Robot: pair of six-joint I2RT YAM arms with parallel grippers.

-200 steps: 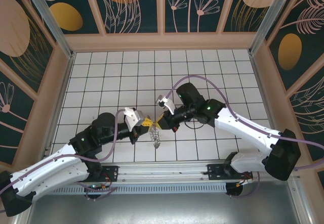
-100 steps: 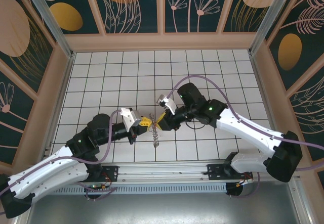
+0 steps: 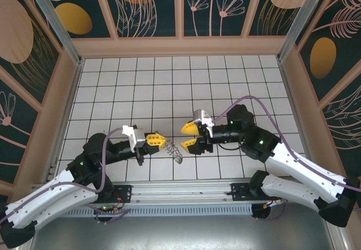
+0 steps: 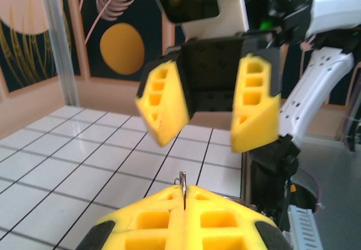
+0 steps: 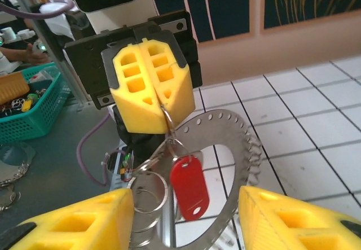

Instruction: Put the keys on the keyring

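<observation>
My left gripper (image 3: 162, 143) is shut on a thin wire loop of the keyring (image 3: 176, 152), which dangles well above the tiles near the table's front. In the right wrist view the keyring (image 5: 228, 127) is a flat perforated ring with a frilly wire edge. The red key (image 5: 190, 186) tag and a few small split rings (image 5: 148, 196) hang in front of it, under the left gripper (image 5: 161, 109). My right gripper (image 3: 188, 136) faces it from the right, open and apart from the ring. The left wrist view shows the loop (image 4: 183, 183) pinched between my shut jaws.
A teal basket (image 5: 28, 114) of small items sits off the table beyond the left arm. The metal front rail (image 3: 180, 196) runs close below both grippers. Wooden walls (image 3: 180, 45) enclose the white tiled floor (image 3: 169, 86) on three sides.
The right gripper has opened and drawn back to the right, off the keyring. The left gripper has risen slightly, still holding the ring.
</observation>
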